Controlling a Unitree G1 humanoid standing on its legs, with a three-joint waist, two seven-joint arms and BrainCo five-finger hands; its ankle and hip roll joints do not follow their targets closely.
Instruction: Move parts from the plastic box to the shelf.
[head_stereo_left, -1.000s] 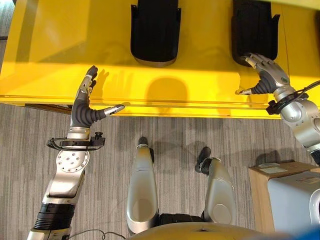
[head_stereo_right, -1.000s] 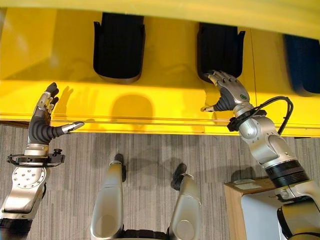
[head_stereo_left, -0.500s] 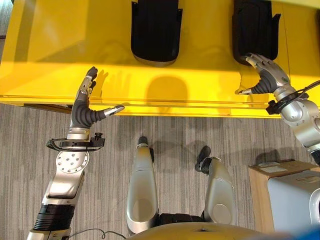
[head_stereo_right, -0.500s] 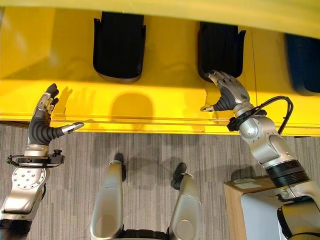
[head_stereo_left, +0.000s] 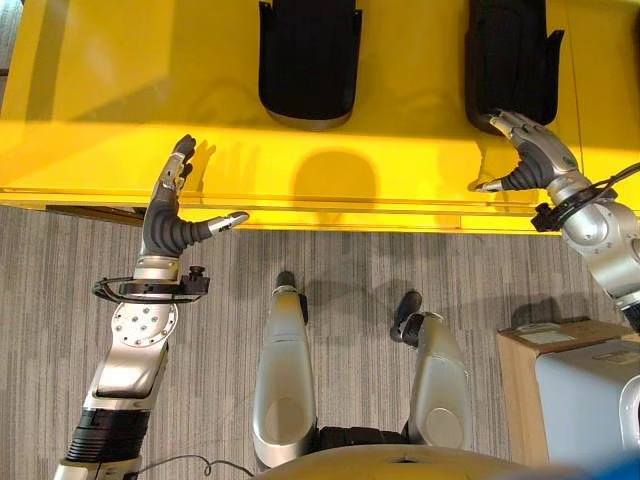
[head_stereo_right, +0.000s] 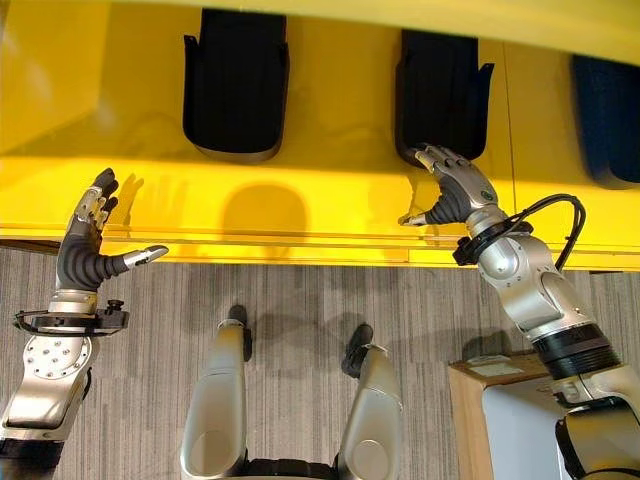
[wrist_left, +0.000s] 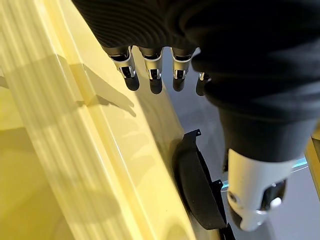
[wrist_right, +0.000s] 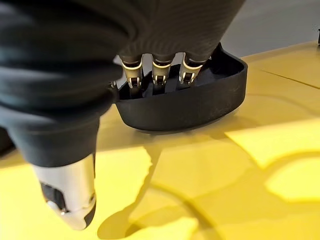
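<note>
Two black ribbed parts lie on the yellow shelf (head_stereo_left: 120, 120): one in the middle (head_stereo_left: 308, 60), one to the right (head_stereo_left: 513, 60). A darker blue part (head_stereo_right: 605, 110) lies at the far right. My right hand (head_stereo_left: 537, 160) is open, its straight fingers (wrist_right: 160, 70) resting over the near rim of the right black part (wrist_right: 190, 107), thumb held apart. My left hand (head_stereo_left: 170, 215) is open above the shelf's front edge, well left of the middle part, and holds nothing. In the left wrist view, its fingers (wrist_left: 155, 75) hover over the shelf lip (wrist_left: 75, 150).
A cardboard box (head_stereo_left: 525, 375) with a grey-blue container (head_stereo_left: 590, 400) on it stands on the grey carpet at the lower right. The shelf's front lip (head_stereo_left: 330, 215) runs across between the floor and the parts.
Almost nothing: my right hand has shifted very slightly at the right part's near rim. The left hand has stayed where it was.
</note>
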